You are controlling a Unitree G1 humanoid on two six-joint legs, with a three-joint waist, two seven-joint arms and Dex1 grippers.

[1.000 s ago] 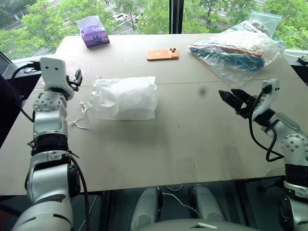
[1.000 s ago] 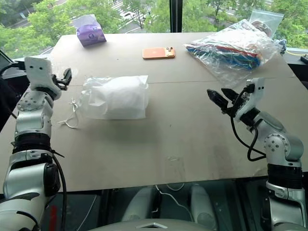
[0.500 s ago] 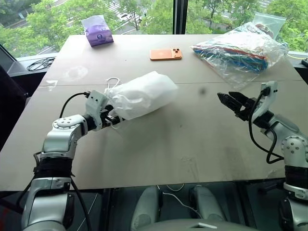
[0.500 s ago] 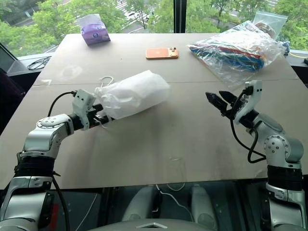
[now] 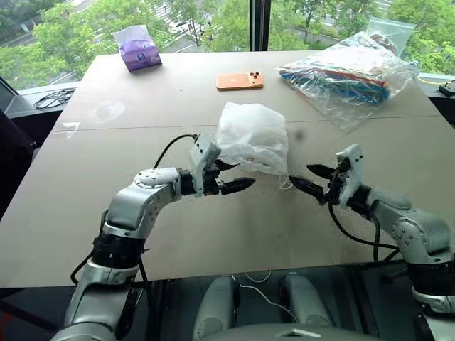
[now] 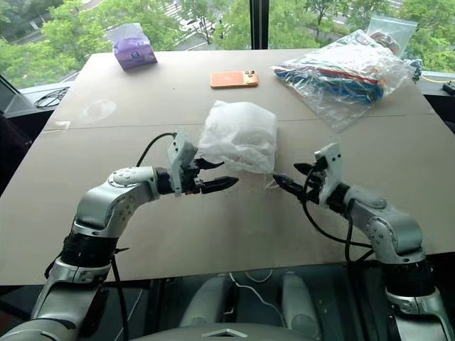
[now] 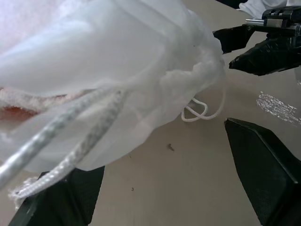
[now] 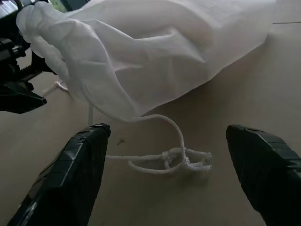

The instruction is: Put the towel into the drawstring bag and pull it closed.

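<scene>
Table: a wide, matte grey-brown top [image 5: 213,234] with a thin seam running across it; faint scuffs and a few dark specks on the near half.
Room: big windows behind the far edge, green treetops outside; a black cable [image 5: 50,97] lies coiled on the ledge off the table's far left corner.
Drawstring bag: thin, see-through white fabric [image 5: 254,136], puffed and crinkled, sitting near the middle of the table between my two claws; its gathered mouth faces the table's near edge.
Towel: inside the bag, I can make out a soft, pale bulk through the fabric [image 7: 28,99], its ribbing hard to tell.
Cords: twisted white rope; one knotted loop [image 8: 178,157] lies on the table just under the bag's mouth, another pair [image 7: 70,136] runs past my left claw.
My left claw: [image 5: 231,175] spread wide, fingers on either side of the bag's end; whether the cord touches a finger I cannot tell.
My right claw: [image 5: 309,180] wide apart, empty, pointing at the bag's mouth, near it and not touching.
Far side: a purple tissue pack [image 5: 138,47], a flat orange phone [image 5: 240,79], and a large clear plastic bag [image 5: 355,71] of colourful items.
</scene>
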